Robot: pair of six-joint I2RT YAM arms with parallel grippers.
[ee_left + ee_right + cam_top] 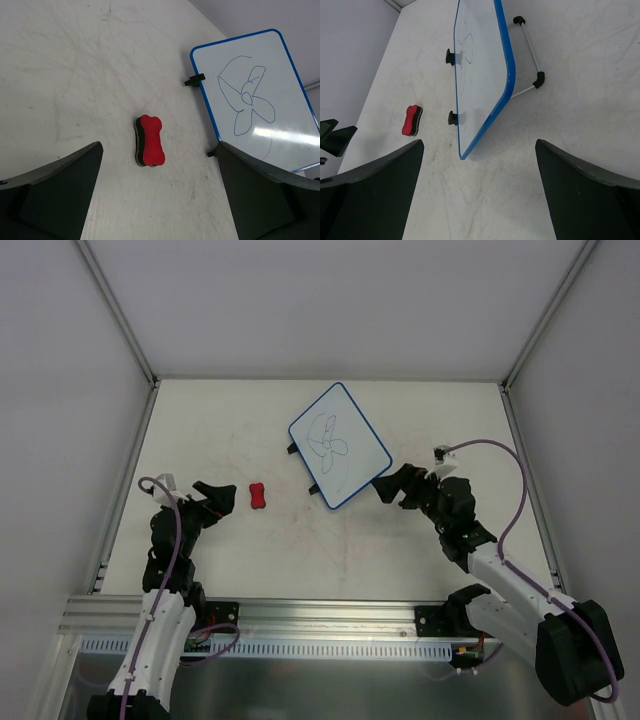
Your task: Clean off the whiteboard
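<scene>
Whiteboard [340, 445] scribbled, propped tilted, far centre; eraser [258, 496] left of it; left end effector [223, 500] and right end effector [386, 485] both open, empty.

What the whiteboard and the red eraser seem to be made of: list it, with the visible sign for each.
Whiteboard: glossy coated white face, going by the glare streak. The blue rim looks like smooth plastic. The rear stand is a thin shiny rod, likely metal, with black caps.
Eraser: red top, matte, plastic or foam; the dark layer beneath is probably felt.
</scene>
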